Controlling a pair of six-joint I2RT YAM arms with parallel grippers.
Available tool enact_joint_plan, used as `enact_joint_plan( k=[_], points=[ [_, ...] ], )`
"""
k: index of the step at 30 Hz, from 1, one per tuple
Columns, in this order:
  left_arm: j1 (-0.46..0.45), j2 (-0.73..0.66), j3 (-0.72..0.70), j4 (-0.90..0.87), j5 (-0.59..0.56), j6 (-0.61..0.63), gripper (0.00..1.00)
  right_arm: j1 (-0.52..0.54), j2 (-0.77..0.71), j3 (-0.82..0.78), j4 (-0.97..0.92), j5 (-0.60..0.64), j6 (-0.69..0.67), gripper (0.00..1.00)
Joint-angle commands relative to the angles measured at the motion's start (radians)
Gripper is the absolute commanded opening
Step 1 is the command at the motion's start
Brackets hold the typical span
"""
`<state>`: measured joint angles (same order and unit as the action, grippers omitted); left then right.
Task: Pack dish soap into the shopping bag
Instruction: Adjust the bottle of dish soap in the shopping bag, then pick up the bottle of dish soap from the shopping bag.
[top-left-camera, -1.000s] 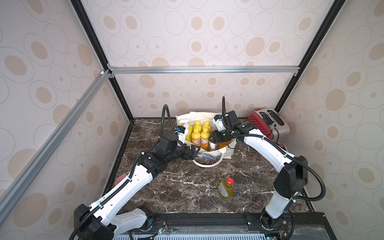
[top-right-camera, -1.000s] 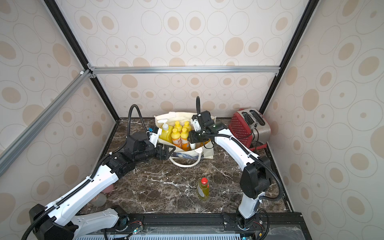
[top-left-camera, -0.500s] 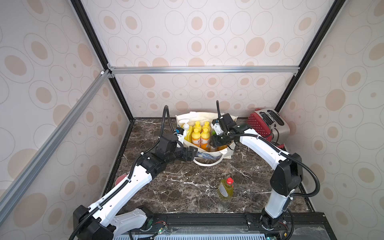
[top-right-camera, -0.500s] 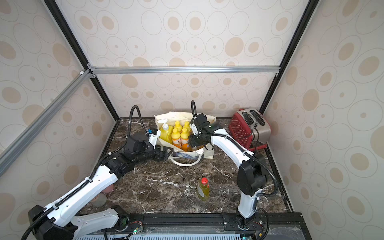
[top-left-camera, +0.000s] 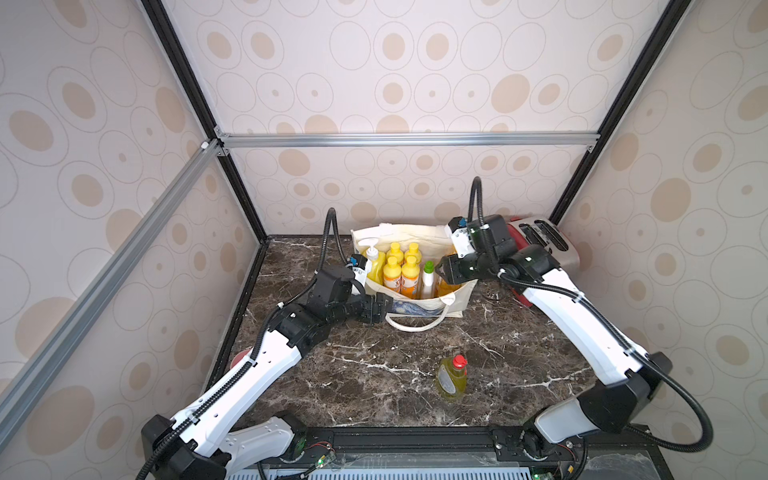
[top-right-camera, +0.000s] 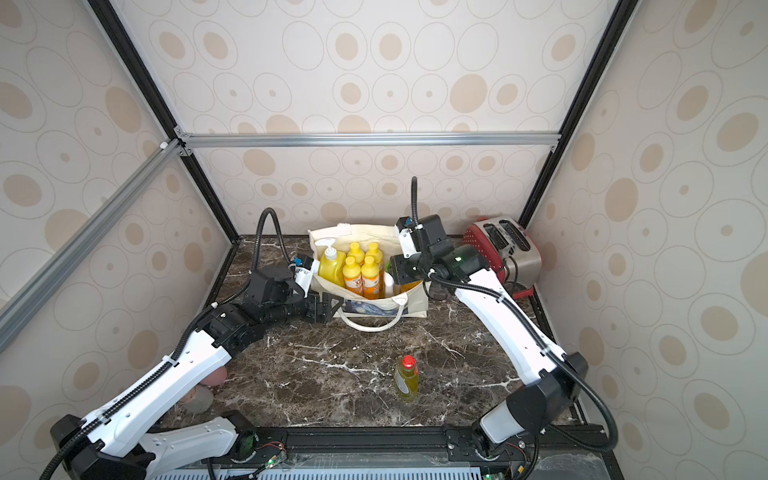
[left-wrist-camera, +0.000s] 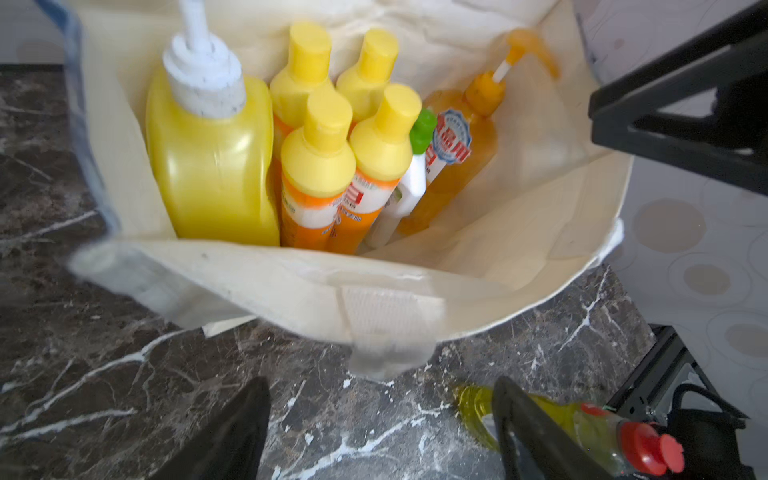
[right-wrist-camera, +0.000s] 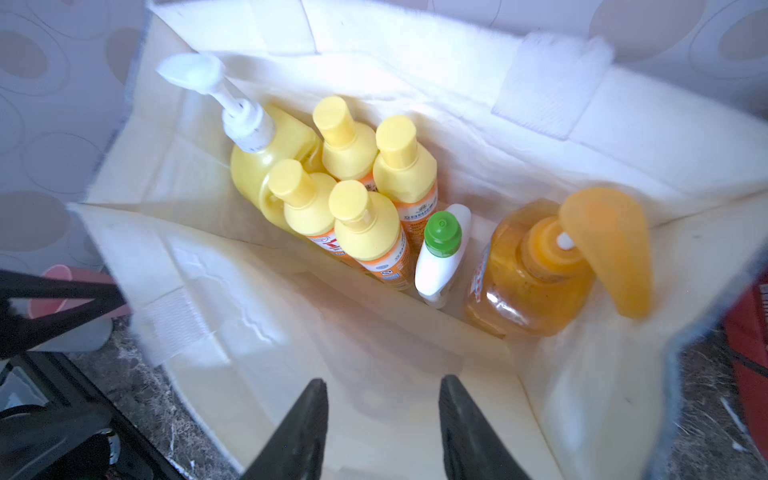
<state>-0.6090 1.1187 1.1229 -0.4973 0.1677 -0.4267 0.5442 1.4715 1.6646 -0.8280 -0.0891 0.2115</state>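
Seven soap bottles (top-left-camera: 392, 274) stood in the canvas tote (top-left-camera: 415, 306) at mid-frame, a red-capped bottle (top-left-camera: 452, 376) below on the worktop (top-left-camera: 365, 374); left tool (left-wrist-camera: 380, 386) and right tool (right-wrist-camera: 383, 382) gaped empty.

Both top views are bright and evenly lit by soft, diffuse light, leaving only faint shadows and a slight sheen on the dark marble table (top-left-camera: 374, 386). In the left wrist view the near rim of the shopping bag (left-wrist-camera: 291, 286) is smeared with blur, and a glossy highlight sits on the big yellow bottle (left-wrist-camera: 212, 166). In the right wrist view the bag's far wall is washed out to white glare, the orange pump (right-wrist-camera: 611, 249) looks soft, and the corners are blurred
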Motion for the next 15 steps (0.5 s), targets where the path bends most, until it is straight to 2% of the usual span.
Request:
enact_joint_plan(
  k=[1,7,15],
  points=[
    [-0.004,0.034,0.102,0.006,0.012,0.034,0.83,0.006,-0.021,-0.057,-0.058,-0.003,0.009,0.46],
    [-0.006,0.151,0.16,0.067,0.084,0.025,0.83,0.03,-0.047,-0.155,-0.101,-0.009,0.021,0.43],
    [-0.048,0.215,0.092,0.085,0.13,0.013,0.77,0.074,-0.05,-0.247,-0.104,-0.02,0.042,0.41]
  ],
)
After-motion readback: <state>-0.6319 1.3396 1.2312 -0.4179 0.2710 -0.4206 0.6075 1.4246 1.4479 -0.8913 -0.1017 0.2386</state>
